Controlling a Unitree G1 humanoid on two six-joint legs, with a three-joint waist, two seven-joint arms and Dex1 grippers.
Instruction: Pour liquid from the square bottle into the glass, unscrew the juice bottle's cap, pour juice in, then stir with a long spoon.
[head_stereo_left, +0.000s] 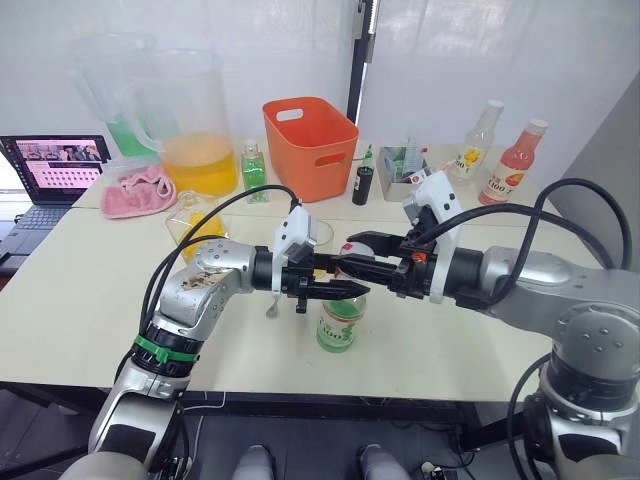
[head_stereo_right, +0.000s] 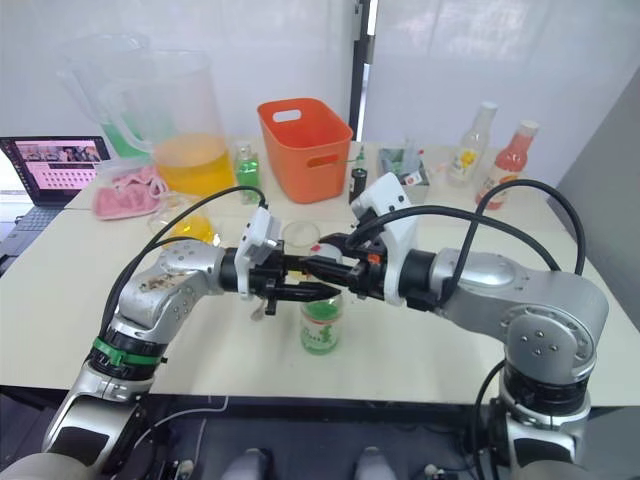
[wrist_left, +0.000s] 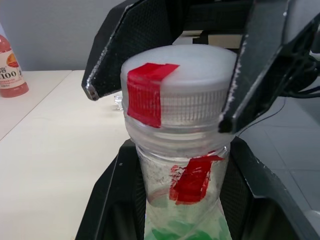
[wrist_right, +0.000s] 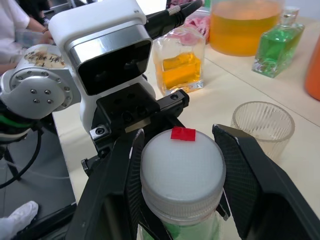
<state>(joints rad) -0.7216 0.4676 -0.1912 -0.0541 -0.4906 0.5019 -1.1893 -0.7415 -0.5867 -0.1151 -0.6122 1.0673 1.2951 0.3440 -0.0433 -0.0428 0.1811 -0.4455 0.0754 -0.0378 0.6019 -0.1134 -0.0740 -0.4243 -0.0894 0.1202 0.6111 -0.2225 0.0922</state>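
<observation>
Stood upright near the table's front edge (head_stereo_left: 90, 330), long axis vertical and neck pointing up: the juice bottle (head_stereo_left: 337, 325), green-and-white label round its lower body. Met over its top from opposite sides by the left gripper (head_stereo_left: 335, 282) and the right gripper (head_stereo_left: 362, 248). Seen from the right wrist: the white cap (wrist_right: 182, 172) with a red tape patch on top, flanked closely by that gripper's two black fingers (wrist_right: 250, 192), apparently narrowed against the cap's sides, though actual contact hard to confirm. Seen from the left wrist instead: red tape running down the cap's ribbed side and a separate patch on the neck, the left gripper's fingers (wrist_left: 112, 210) closed round the bottle just below the cap, and the opposing fingertips bracketing the cap above. Picked out further back in the right wrist view: the glass (wrist_right: 262, 125), holding a little yellow liquid and upright just behind the bottle, and the square bottle (wrist_right: 179, 62) of yellow liquid, toward the table's left edge, beside a small green bottle (wrist_right: 277, 42). Set at the table's far edge: an orange basket (head_stereo_left: 310, 145).
</observation>
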